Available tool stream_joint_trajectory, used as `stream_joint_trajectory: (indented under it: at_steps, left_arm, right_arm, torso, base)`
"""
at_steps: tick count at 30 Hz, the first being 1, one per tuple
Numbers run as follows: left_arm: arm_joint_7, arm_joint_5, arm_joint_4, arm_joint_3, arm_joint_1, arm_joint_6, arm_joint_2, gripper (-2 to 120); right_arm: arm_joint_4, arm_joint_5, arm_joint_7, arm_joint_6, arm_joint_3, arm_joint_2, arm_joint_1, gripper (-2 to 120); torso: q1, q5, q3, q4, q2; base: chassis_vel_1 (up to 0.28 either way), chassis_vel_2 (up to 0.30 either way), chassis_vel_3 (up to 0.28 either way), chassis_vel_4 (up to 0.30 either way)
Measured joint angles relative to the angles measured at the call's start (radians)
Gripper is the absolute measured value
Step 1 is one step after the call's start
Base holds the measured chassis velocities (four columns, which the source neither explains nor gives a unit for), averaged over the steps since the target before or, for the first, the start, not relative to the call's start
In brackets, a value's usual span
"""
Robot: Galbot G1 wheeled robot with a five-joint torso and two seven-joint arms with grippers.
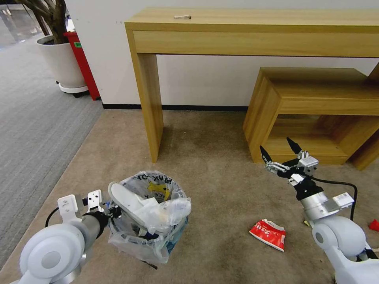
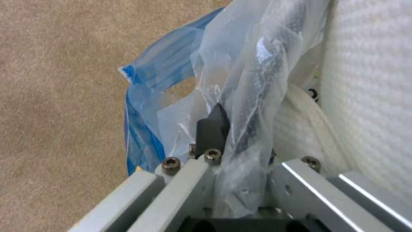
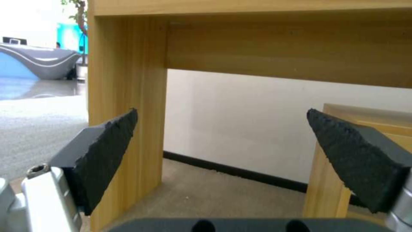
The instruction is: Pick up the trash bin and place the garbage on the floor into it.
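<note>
Head view is taking in the floor (image 1: 221, 157), a beige-brown short-pile carpet filling the lower and middle frame, with grey ribbed carpet (image 1: 35, 122) running along the left edge. A tall pale-wood bench (image 1: 252, 31) with squared legs is standing across the top, and a lower boxy wooden shelf unit (image 1: 316, 110) is sitting at the middle right.

The trash bin (image 1: 152, 221) is sitting at lower centre-left: small, round, dark with blue showing, wrapped in a crinkly clear plastic bag bearing black print. A white slipper (image 1: 126, 201) is sticking out of it, its long axis tilting from the bin's middle up toward the upper left, over crumpled white litter.

The left gripper (image 1: 112, 211) is resting at the bin's left rim. In the left wrist view its fingers (image 2: 212, 129) are clamping together on the rim and gathered plastic (image 2: 253, 96), with the textured white slipper just beyond the film.

The right gripper (image 1: 278, 152) is hanging at the middle right, above the carpet, its black wedge-shaped fingers (image 3: 103, 154) spread wide apart with nothing between them, pointing toward the bench leg and wall.

A flattened red-and-white packet (image 1: 268, 233) is lying on the carpet at lower right, well apart from the bin, below the right gripper, its long axis slanting down to the right. A small red wrapper (image 1: 374, 225) is lying at the right edge.
</note>
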Motion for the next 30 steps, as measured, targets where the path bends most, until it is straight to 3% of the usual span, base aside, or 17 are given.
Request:
stream_joint_trajectory:
  at_steps: [11,30]
  left_arm:
    - [0.001,0.005,0.000,-0.003,0.007,0.000,0.000,0]
    - [0.005,0.017,0.000,-0.004,0.016,-0.001,0.000,0]
  right_arm:
    - [-0.004,-0.010,-0.014,0.013,-0.009,0.002,-0.008,100]
    - [-0.023,-0.017,-0.027,0.025,-0.022,0.002,-0.003,100]
  torso:
    - [0.000,0.0001,0.000,0.0000,0.000]
    - [0.000,0.0000,0.000,-0.0002,0.000]
  base:
    - [-0.009,-0.013,-0.010,-0.012]
    - [-0.097,-0.106,-0.103,-0.101]
